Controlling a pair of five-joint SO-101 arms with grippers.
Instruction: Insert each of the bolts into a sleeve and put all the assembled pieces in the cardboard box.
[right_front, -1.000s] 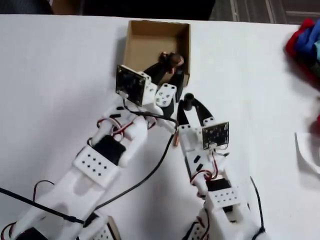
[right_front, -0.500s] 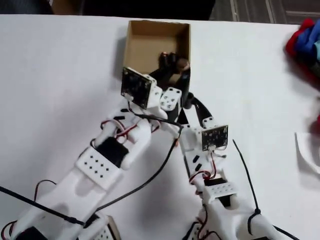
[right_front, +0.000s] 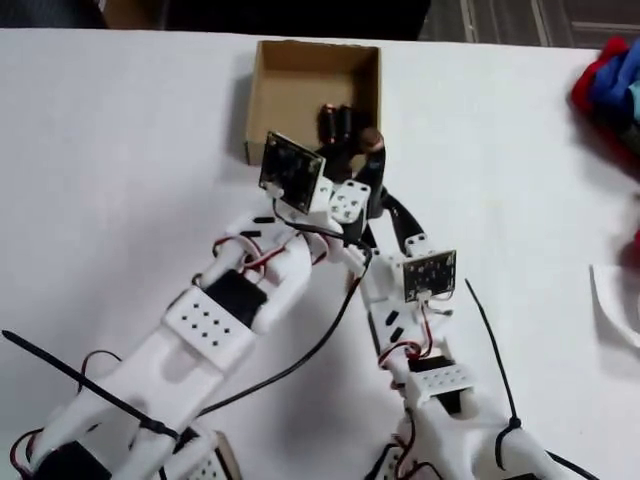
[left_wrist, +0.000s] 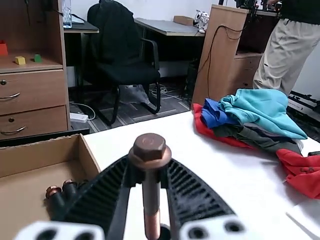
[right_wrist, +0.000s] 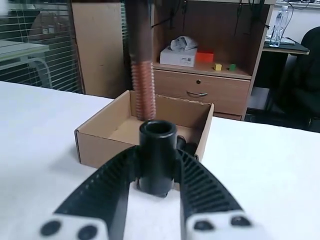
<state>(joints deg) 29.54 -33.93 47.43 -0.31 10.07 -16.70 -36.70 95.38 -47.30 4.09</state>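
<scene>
Looking down from the high view, you have the left gripper (right_front: 365, 155) clamped on the copper bolt (right_front: 372, 138), right at the near right corner of the cardboard box (right_front: 262, 95). The right gripper (right_front: 383, 208) sits just near of it over the table (right_front: 120, 150), so the two arms meet tip to tip. Dark pieces (right_front: 336, 120) lie inside the box against its near wall; you cannot count them from here.

In the left wrist view, the fingers (left_wrist: 112, 180) pinch the bolt's shank directly under its hexagonal head. The bolt stands upright, thread pointing down. A dark round edge shows at its lower end, probably the mouth of the sleeve.

In the right wrist view, the right gripper is closed around the black sleeve (right_wrist: 157, 155), which stands upright with its open mouth on top. The bolt's threaded end hangs just above that mouth and seems to sit a touch toward the box side of it.

Both long axes are vertical and nearly in line, and the coming move turns on that small offset. You likely need the left arm to centre the thread tip over the bore, then lower it straight while the right arm holds. If the tip is off centre, it may catch the sleeve's rim.
</scene>
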